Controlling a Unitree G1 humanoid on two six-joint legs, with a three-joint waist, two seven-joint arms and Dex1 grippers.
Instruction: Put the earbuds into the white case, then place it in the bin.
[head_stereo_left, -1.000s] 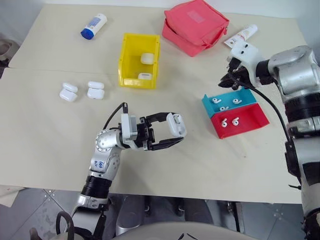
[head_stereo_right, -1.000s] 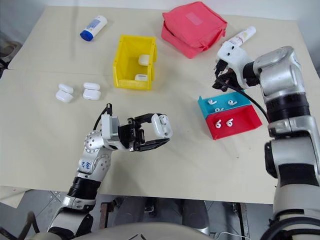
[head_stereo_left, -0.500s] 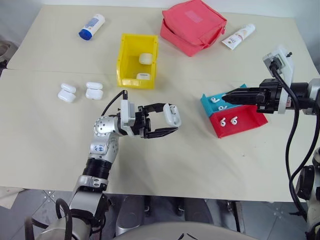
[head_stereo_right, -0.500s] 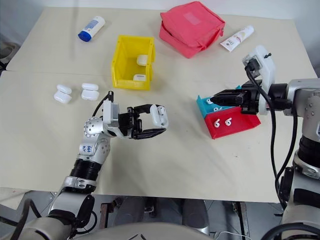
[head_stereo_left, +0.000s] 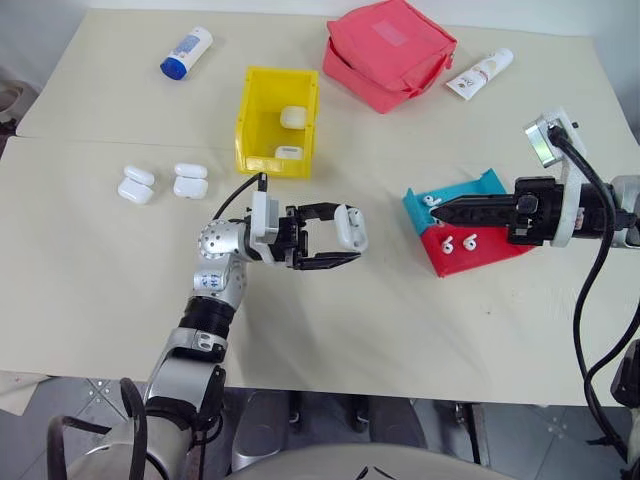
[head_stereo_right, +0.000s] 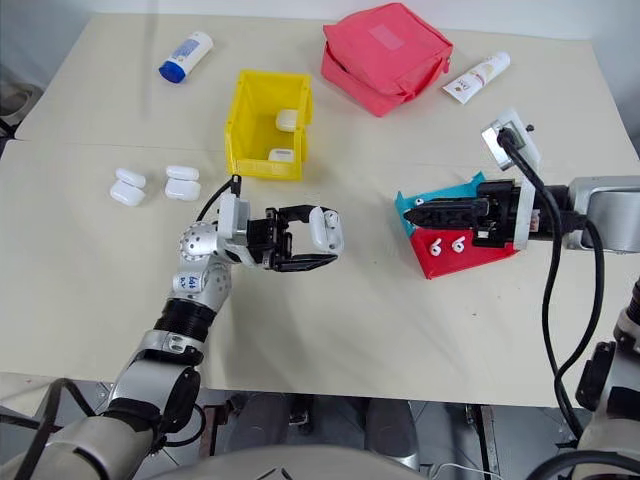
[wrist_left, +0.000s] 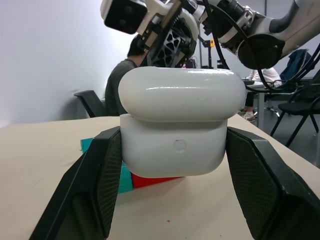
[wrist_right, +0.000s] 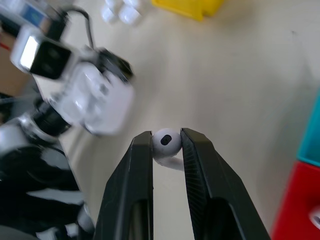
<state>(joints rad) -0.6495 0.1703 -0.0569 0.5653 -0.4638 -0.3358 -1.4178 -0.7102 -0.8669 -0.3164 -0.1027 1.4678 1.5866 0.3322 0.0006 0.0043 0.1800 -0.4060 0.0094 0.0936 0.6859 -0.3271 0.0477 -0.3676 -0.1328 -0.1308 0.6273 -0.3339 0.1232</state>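
My left gripper (head_stereo_left: 343, 236) is shut on a white case (head_stereo_left: 350, 228), held above the table's middle. In the left wrist view the white case (wrist_left: 175, 127) sits between both pads, lid on top. My right gripper (head_stereo_left: 441, 212) points level toward the left arm, over the teal tray (head_stereo_left: 470, 189). It is shut on one earbud (wrist_right: 166, 142), pinched between its fingers (wrist_right: 142, 160). More earbuds (head_stereo_left: 448, 243) lie in the teal and red trays. The yellow bin (head_stereo_left: 250, 112) stands farther back with two white cases (head_stereo_left: 292, 117) inside.
Two more white cases (head_stereo_left: 137, 184) lie at the left. A red tray (head_stereo_left: 490, 251) adjoins the teal one. A red pouch (head_stereo_left: 390, 52), a white tube (head_stereo_left: 482, 72) and a blue-capped bottle (head_stereo_left: 187, 52) lie along the far edge.
My right gripper rolled from pointing down near the tube to level, and drew back over the trays with the earbud. The left gripper edged away from me with the case.
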